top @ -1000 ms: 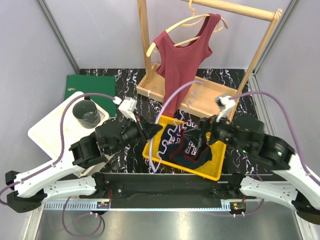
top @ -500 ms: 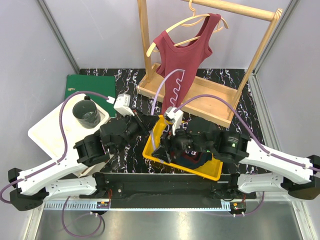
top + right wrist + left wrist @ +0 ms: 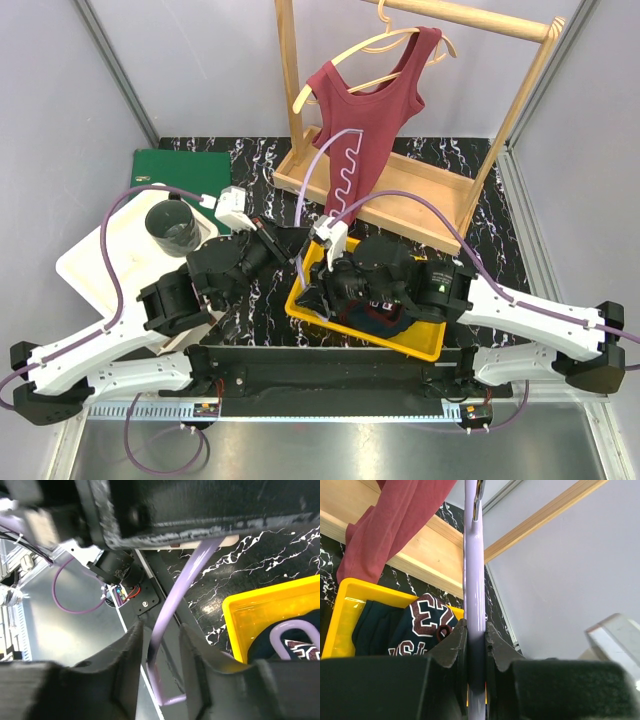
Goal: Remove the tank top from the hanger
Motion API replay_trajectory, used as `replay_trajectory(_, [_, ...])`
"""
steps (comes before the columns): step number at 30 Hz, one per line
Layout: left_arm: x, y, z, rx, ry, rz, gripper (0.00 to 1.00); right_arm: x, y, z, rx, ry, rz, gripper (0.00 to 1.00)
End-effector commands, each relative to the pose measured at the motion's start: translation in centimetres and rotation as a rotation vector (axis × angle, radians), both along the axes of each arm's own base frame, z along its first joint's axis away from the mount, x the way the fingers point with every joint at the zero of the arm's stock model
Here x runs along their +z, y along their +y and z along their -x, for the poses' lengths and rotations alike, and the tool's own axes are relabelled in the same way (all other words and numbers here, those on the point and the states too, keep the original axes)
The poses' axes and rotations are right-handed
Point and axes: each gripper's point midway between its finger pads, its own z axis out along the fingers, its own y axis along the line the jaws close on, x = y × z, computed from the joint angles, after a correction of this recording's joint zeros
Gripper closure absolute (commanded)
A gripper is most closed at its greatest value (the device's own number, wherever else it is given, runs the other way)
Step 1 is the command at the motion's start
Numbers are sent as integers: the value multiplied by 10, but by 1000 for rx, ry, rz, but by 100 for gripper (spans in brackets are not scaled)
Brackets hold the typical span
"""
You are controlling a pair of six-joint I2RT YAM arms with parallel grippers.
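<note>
Red tank top [image 3: 365,115], on wooden hanger [image 3: 345,52] at 12 o'clock of table [image 3: 250,155], long axis near upright, straps up, hem slanting toward 7 o'clock, left gripper [image 3: 476,627] nearly closed, gripping purple hanger, right gripper [image 3: 159,625] slightly parted, gripping nothing

Two arms. Glossy white link shells [image 3: 90,352]; matte black cylindrical joint housings [image 3: 215,272] between the shells. Lilac cables [image 3: 118,255], looped, running from small white camera blocks [image 3: 232,208] just beside those housings. Black moulded fingers [image 3: 447,650], angular and faceted.
</note>
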Motion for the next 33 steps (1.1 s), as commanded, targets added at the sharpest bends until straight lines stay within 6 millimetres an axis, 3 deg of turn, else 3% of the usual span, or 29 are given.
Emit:
replay_trajectory(1, [39, 7, -5, 50, -49, 137, 100, 4, 7, 4, 15, 1, -54, 72])
replay_trajectory(3, [37, 7, -6, 57, -47, 138, 100, 1, 4, 5, -8, 25, -67, 86])
replay_trajectory(4, [36, 7, -6, 57, -47, 138, 100, 2, 4, 3, -28, 32, -82, 100])
replay_trajectory(6, [34, 9, -5, 56, -52, 135, 92, 0, -1, 5, -51, 69, -105, 100])
replay_trajectory(7, [32, 9, -4, 45, -56, 130, 82, 1, -2, 4, -61, 77, -120, 100])
replay_trajectory(8, [33, 9, -2, 39, -65, 132, 62, 7, -8, 5, -79, 95, -150, 100])
replay_trajectory(9, [31, 13, 0, 29, -81, 122, 51, 1, -11, 7, -86, 109, -148, 100])
replay_trajectory(11, [27, 9, 8, -25, -114, 120, 29, 13, -20, 11, -90, 121, -206, 100])
replay_trajectory(16, [31, 14, 39, -192, -225, 109, 11, 17, -42, 12, -136, 132, -264, 100])
replay_trajectory(20, [23, 22, 55, -260, -261, 81, 9, 26, -60, 7, -189, 117, -315, 100])
replay_trajectory(24, [15, 39, 63, -263, -276, 52, 9, 39, -68, -11, -266, 84, -336, 100])
replay_trajectory(28, [6, 49, 65, -250, -262, 37, 9, 60, -85, -57, -335, 65, -369, 100])
replay_trajectory(33, [4, 53, 72, -276, -264, 38, 9, 112, -98, -96, -404, -32, -415, 100])
